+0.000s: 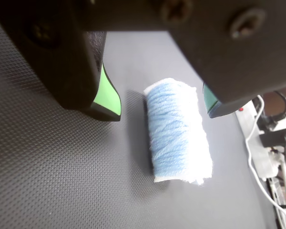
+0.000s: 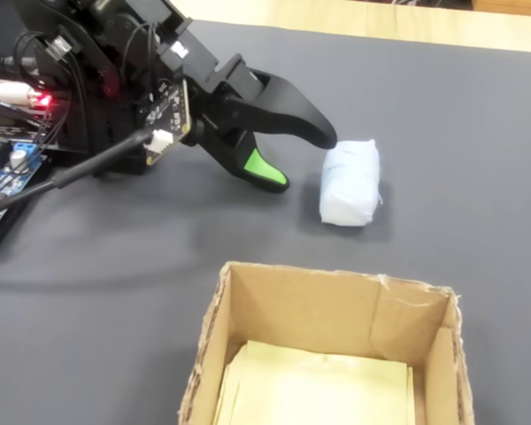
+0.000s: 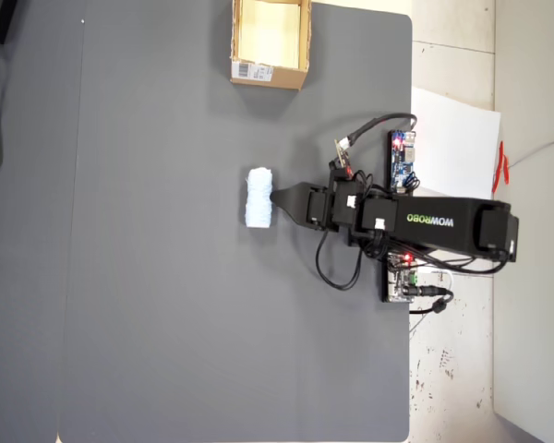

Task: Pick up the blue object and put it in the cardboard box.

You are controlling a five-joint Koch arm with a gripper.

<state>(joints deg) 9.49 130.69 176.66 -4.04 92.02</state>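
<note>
Blue object lies just ahead of open tool, seemingly untouched.

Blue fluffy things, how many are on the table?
1. The blue object lies on the gray mat, just in front of the open hand and apart from the cardboard box. None seems hidden.

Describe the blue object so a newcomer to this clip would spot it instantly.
On the dark grey mat, look just ahead of the black gripper. The blue object is a pale bluish-white, lumpy oblong wad lying alone there, much paler and softer-looking than the tan cardboard box nearby.
</note>
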